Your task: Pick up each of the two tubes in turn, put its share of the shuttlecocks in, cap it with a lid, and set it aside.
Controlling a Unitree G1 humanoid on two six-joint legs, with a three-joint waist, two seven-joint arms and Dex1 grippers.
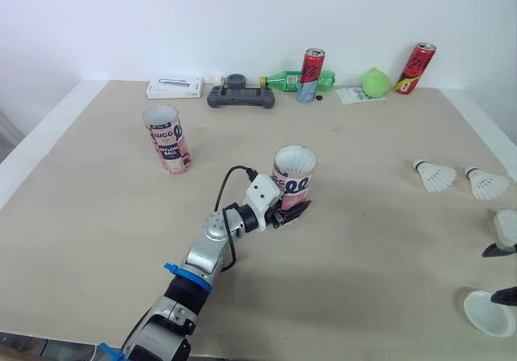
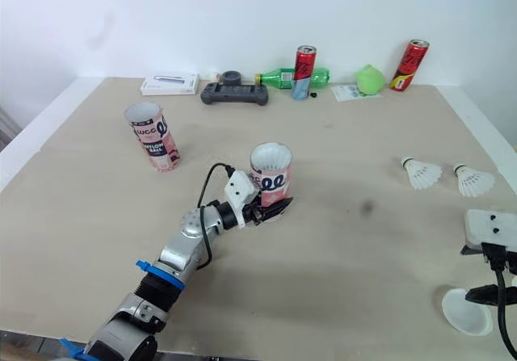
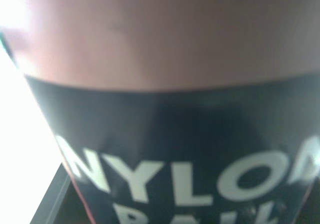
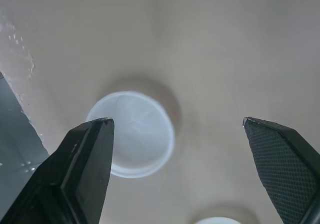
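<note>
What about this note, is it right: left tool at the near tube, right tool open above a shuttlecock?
Not quite. The right tool is open above a white lid, not a shuttlecock; the right wrist view shows it. The left tool is at the near tube, as stated.

We find one tube (image 1: 294, 177) at the middle of the table (image 1: 97, 240), and the other tube (image 1: 167, 139) left of it and farther off. At the right lie a shuttlecock (image 1: 435, 175) and, right of it, another shuttlecock (image 1: 487, 183), with a lid (image 1: 489, 312) nearer us. Along the far edge sit, left to right, a box (image 1: 174, 87), a controller (image 1: 241, 95) and a bottle (image 1: 281, 79) behind a can (image 1: 311, 75).
</note>
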